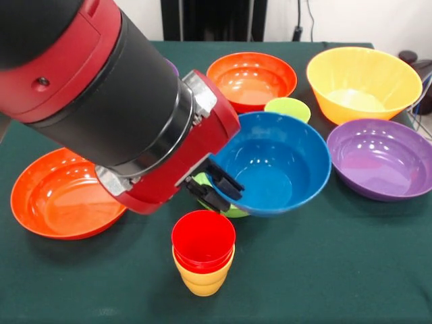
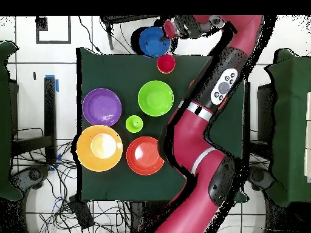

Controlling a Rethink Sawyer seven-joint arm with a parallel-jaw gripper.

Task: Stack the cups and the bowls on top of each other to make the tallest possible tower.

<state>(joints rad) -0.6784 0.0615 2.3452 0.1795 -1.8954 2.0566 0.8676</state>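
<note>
Two cups, red nested in yellow, stand at lower centre as our tower base. We see the gripper pinching the blue bowl by its rim, lifted clear just beside them, presumably to cap that stack.

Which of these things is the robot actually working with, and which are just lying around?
Job: gripper holding blue bowl; red cup in yellow cup; green cup; green bowl; near red-orange bowl; far red-orange bowl; orange bowl; purple bowl.
Lying about: floor cables.
</note>
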